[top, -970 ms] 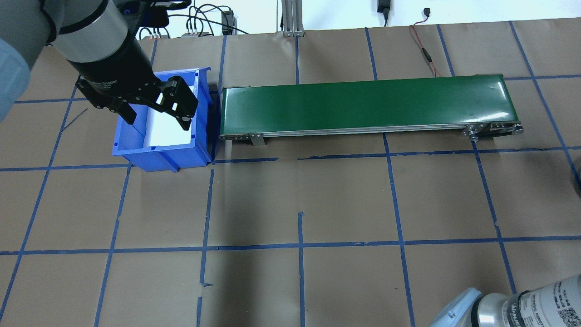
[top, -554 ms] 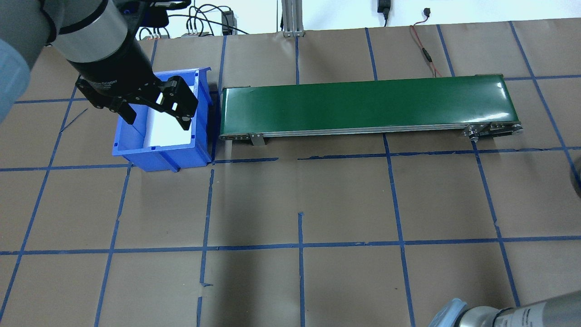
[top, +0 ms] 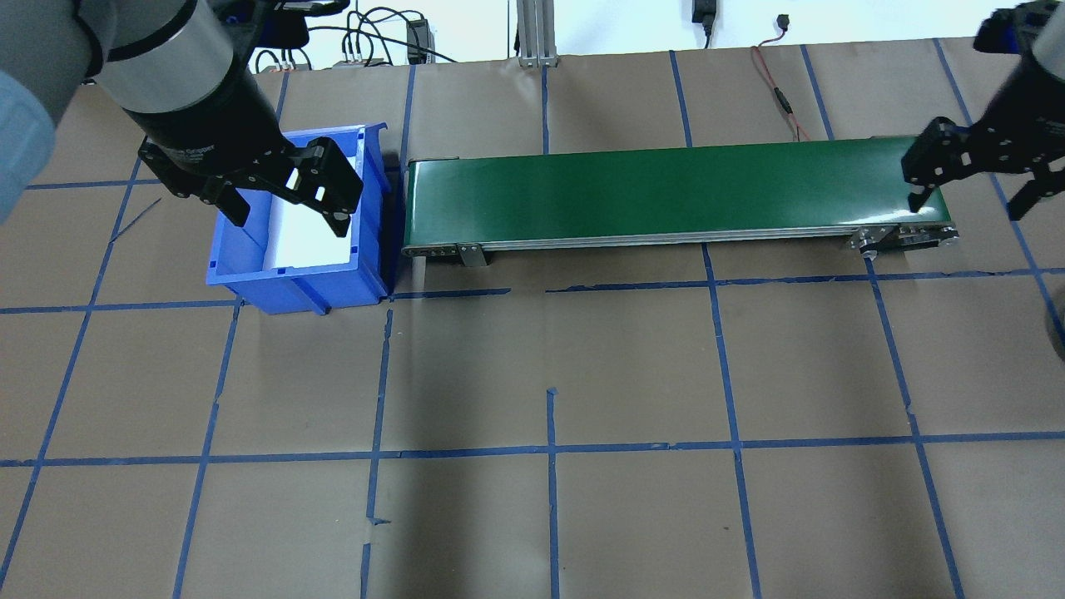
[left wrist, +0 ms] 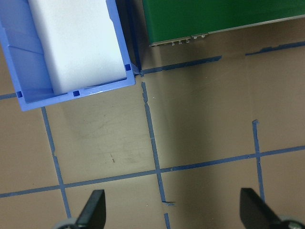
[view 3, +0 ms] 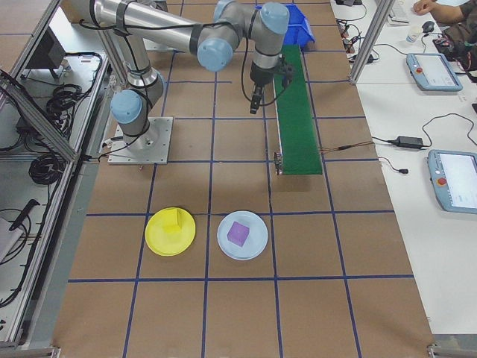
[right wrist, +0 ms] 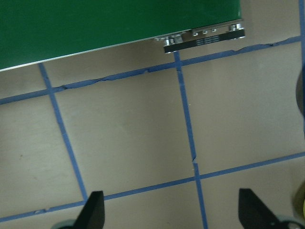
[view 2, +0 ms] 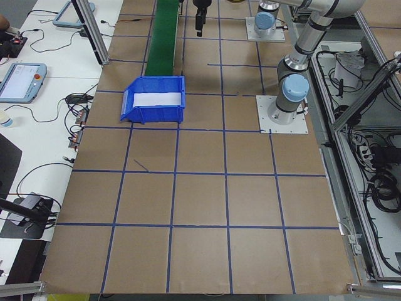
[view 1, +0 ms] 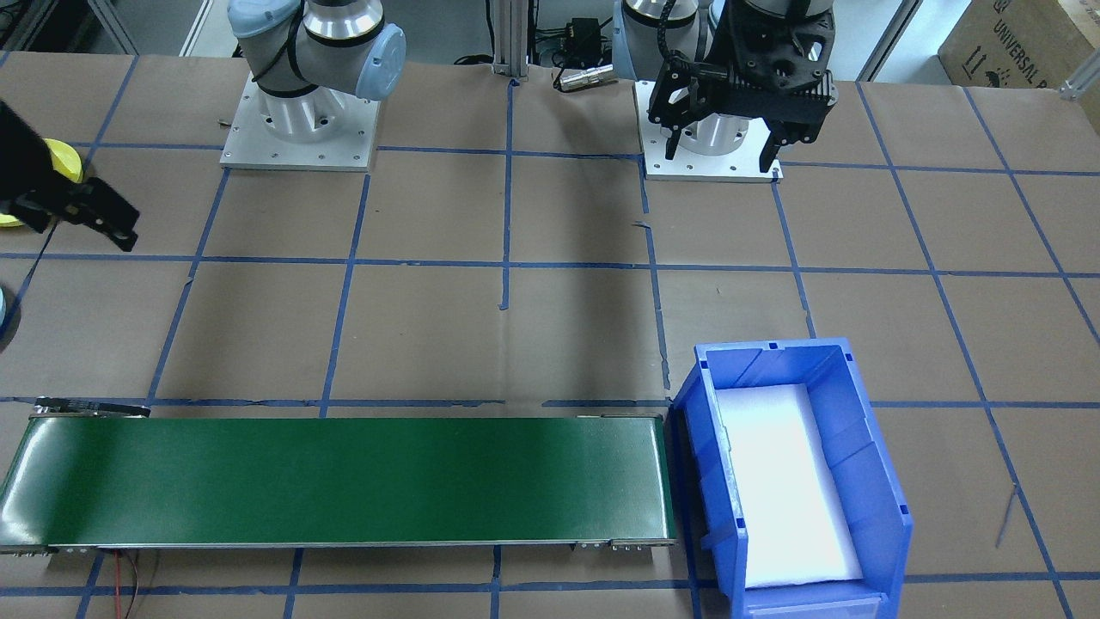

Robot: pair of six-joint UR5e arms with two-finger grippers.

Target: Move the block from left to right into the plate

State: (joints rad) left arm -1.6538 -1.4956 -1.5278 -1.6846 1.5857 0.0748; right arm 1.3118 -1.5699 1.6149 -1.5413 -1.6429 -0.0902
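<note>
The left gripper [top: 287, 195] hangs with its jaws spread and empty over the open table on the robot's side of the blue bin [top: 366, 249], which shows only a white liner and no block; the right gripper [top: 969, 179], likewise spread and empty, hangs by the right-hand end of the green conveyor [top: 666, 191]. The yellow plate [view 3: 170, 231] lies on the robot's right, well past the belt's end and beside a pale blue plate [view 3: 242, 235], with a yellow cube [view 3: 174, 221] already on it. In my judgement the right arm is much the nearer to that plate, so any block arriving along the belt's long axis falls to it.
</note>
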